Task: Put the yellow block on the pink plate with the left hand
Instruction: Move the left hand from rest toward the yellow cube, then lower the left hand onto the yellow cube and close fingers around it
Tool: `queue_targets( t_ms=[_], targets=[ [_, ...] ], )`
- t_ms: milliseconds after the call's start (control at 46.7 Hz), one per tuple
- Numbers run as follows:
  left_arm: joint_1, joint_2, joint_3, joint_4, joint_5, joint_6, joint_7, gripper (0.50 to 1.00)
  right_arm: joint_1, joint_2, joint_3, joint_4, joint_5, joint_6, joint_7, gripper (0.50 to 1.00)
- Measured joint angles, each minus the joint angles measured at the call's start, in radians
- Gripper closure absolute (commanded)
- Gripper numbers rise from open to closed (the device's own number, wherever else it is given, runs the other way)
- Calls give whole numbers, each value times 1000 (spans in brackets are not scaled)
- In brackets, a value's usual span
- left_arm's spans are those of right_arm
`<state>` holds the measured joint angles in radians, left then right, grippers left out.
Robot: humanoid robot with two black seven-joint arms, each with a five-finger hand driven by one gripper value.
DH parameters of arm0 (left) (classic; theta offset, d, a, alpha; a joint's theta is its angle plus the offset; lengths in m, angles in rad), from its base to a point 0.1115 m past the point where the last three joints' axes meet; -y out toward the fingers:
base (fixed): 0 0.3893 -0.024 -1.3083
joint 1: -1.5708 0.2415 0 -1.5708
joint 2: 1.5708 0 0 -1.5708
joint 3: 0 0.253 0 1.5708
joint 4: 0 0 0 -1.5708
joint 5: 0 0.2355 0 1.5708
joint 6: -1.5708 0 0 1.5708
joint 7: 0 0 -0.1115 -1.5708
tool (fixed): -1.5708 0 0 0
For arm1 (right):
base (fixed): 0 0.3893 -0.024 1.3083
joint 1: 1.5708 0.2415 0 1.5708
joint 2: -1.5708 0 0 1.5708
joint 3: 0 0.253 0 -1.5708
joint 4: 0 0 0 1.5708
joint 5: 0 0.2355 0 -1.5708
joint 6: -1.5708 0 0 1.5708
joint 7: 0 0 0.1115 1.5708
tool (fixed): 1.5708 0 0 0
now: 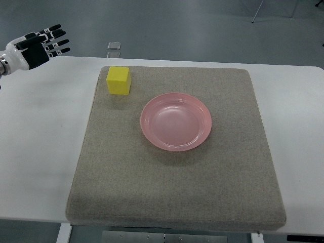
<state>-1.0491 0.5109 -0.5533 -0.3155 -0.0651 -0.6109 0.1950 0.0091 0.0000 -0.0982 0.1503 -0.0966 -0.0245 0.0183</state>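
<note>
Yellow block [118, 80]: one cube, bright yellow, resting on the far left corner area of the mat, close to the mat's left and far edges. Upright, flat on one face, untouched by anything.

Pink plate [175, 121]: one shallow round dish, pale pink with a slightly deeper rim, sitting near the middle of the mat, a little toward the far side. Nothing lies in it. It stands near the block, to the block's right and closer to the robot, with a strip of bare mat between the two.

Mat [172, 192]: one square pad of grey-beige felt-like cloth, covering the centre of the white table [35, 152]. White tabletop shows on both sides of it.

Left hand [38, 46]: black palm and fingers [56, 34] with white segments, on a white wrist, entering at the upper left corner of the view. It is over the table's far left edge, off the mat. Fingers are stretched out and slightly spread, pointing to the right, gripping nothing. The block lies well apart from the fingertips, to their right and nearer the robot, with bare white table and the mat's edge between them.

Small clear object [114, 45]: lying on the grey floor just beyond the table's far edge; too small to identify.
</note>
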Motion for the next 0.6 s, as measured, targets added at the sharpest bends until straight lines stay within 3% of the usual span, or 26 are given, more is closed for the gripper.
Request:
queue_targets(
  t_ms=[214, 321, 514, 599],
  targets=[
    [-66, 0, 0, -18, 367, 0, -185, 508, 0, 0, 0, 0, 0, 0, 0, 576],
    [-82, 1, 0, -56, 543, 0, -243, 508, 0, 0, 0, 0, 0, 0, 0, 576],
    [-94, 2, 0, -253, 899, 0, -339, 510, 0, 0, 0, 0, 0, 0, 0, 576],
    [-88, 2, 13, -336, 1016, 0, -350, 510, 0, 0, 0, 0, 0, 0, 0, 576]
  ],
)
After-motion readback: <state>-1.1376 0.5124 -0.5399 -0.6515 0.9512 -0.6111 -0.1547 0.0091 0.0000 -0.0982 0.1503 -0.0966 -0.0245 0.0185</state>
